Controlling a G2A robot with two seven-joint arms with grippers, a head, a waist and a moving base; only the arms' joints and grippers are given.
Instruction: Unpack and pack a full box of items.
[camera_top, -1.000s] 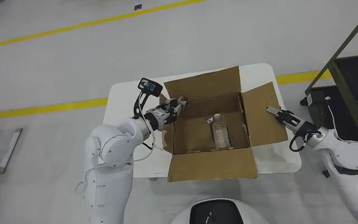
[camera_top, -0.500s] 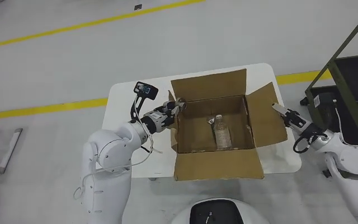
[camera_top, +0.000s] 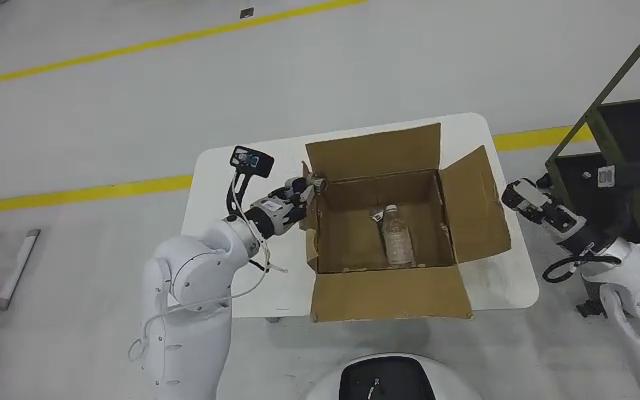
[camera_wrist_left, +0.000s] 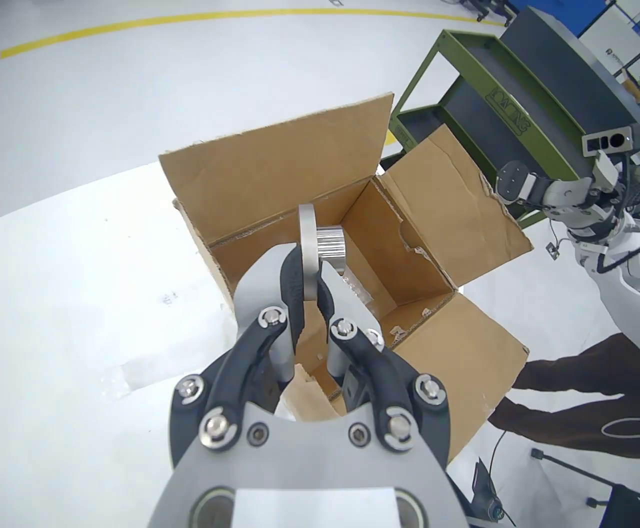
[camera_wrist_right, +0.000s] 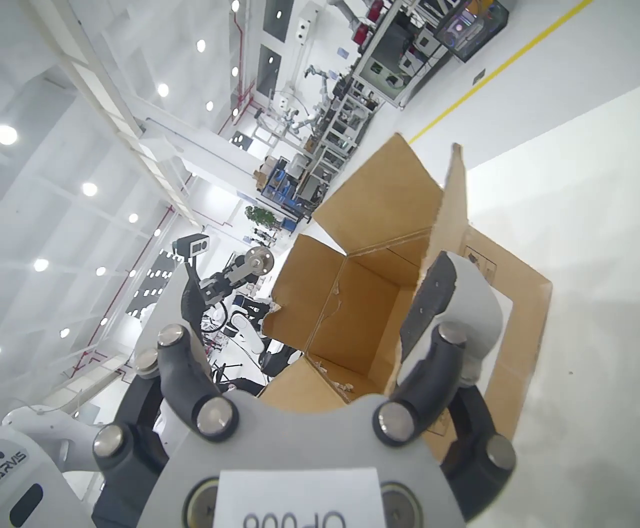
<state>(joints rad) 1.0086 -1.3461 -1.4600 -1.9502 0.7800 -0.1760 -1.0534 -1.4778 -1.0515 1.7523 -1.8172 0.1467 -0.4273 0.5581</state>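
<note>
An open cardboard box (camera_top: 372, 152) stands on the white table (camera_top: 235, 215), flaps spread out. A clear plastic bottle (camera_top: 396, 236) lies on its floor. My left gripper (camera_top: 306, 189) hovers over the box's left wall, shut on a metal flanged part (camera_top: 319, 183). In the left wrist view the gripper (camera_wrist_left: 311, 287) pinches the part's disc (camera_wrist_left: 309, 250) above the box (camera_wrist_left: 280, 150). My right gripper (camera_top: 515, 192) is past the right flap, off the table's edge. Its fingers (camera_wrist_right: 450, 290) stand wide open, holding nothing and facing the box (camera_wrist_right: 370, 310).
A green metal cart (camera_top: 605, 130) stands to the right of the table, close behind the right arm. Bare tabletop lies left of the box. Yellow lines cross the grey floor (camera_top: 150, 100).
The box slid a little to the right. My right gripper drew back from the right flap, away from the table. My left gripper shifted slightly left, still holding the metal part.
</note>
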